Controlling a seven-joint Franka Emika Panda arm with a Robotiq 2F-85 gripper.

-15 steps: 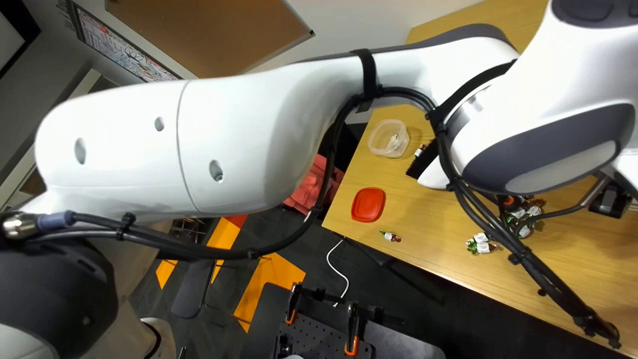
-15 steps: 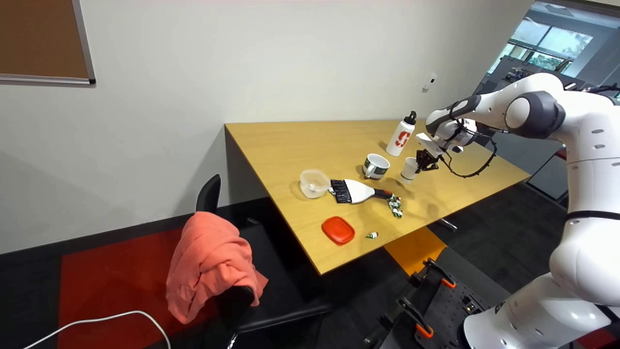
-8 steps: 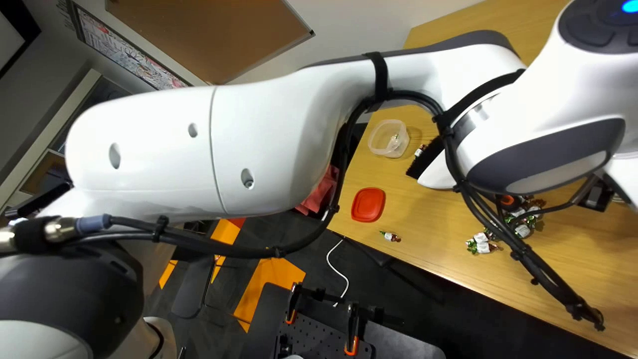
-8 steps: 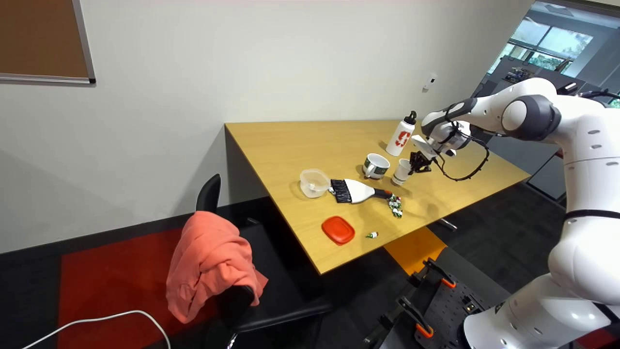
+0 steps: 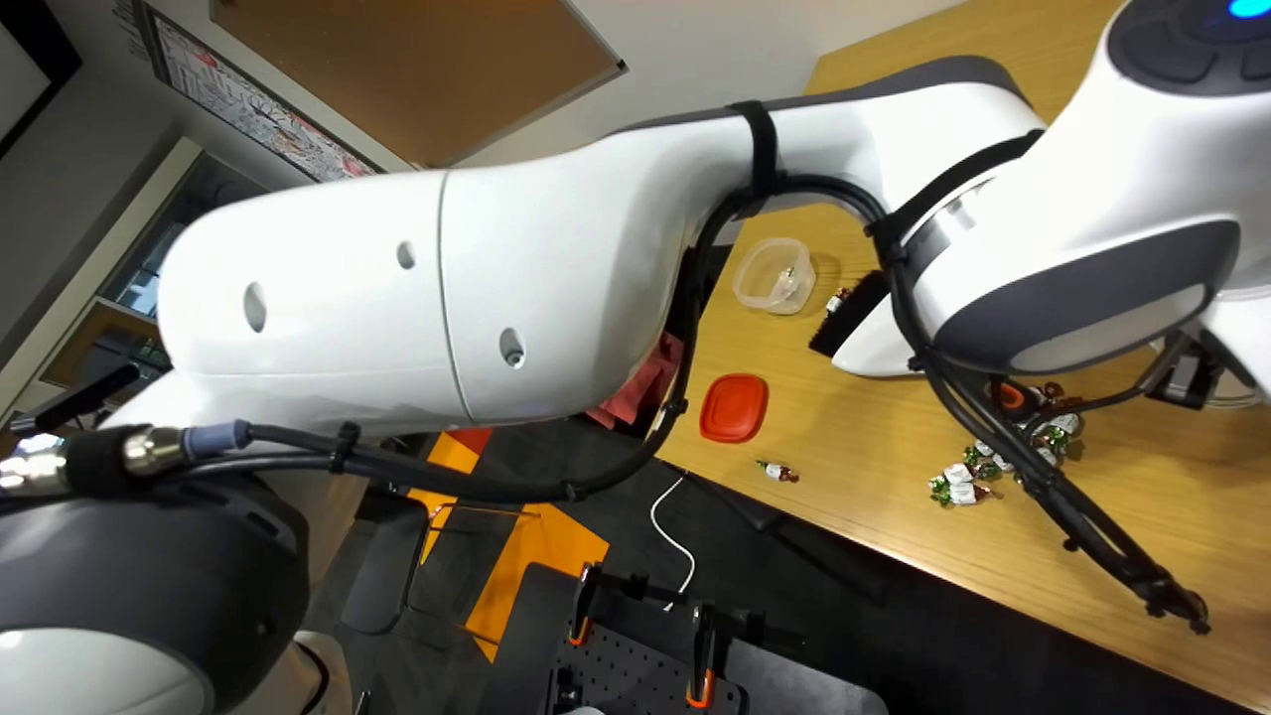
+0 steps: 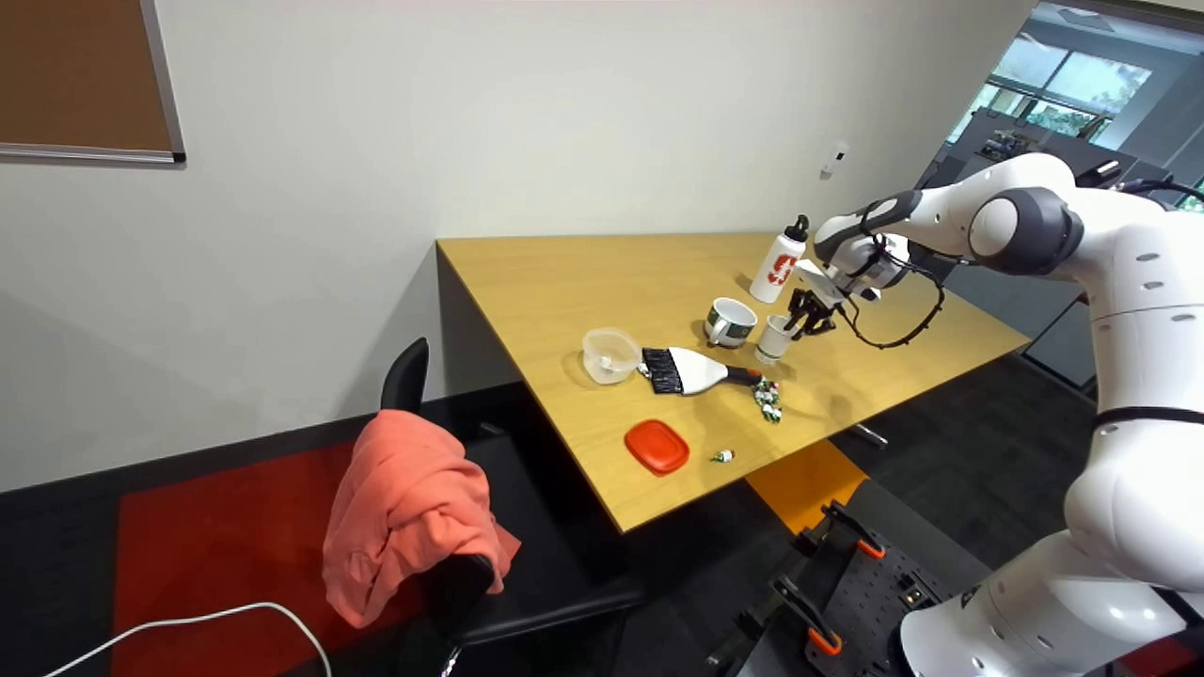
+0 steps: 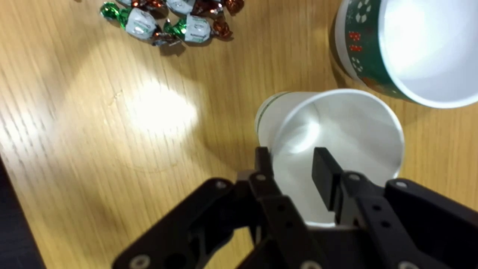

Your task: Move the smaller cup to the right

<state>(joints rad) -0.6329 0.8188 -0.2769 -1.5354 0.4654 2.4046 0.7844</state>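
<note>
The smaller cup (image 6: 773, 344) is white with a thin green line near its base. It stands on the table beside the wide mug (image 6: 730, 323). My gripper (image 6: 798, 320) is at the cup's rim. In the wrist view the cup (image 7: 358, 127) fills the middle. My gripper (image 7: 289, 155) has its fingers apart, one over the cup's opening and one at the outside of its left wall. A clear gap shows between the pads. The mug (image 7: 368, 52) is at the upper right, close to the cup. In an exterior view the arm (image 5: 1082, 288) mostly hides cup and gripper.
A white bottle (image 6: 779, 271) stands behind the cup and mug. A brush (image 6: 696, 371), wrapped candies (image 6: 768, 402), a clear container (image 6: 609, 355) and a red lid (image 6: 657, 447) lie farther along the table (image 6: 583, 273). The candies also show in the wrist view (image 7: 168, 26).
The smaller cup and my gripper have shifted together toward the mug and the brush handle, leftward in an exterior view. The movement has slowed in the last half second. Other objects stay put.
</note>
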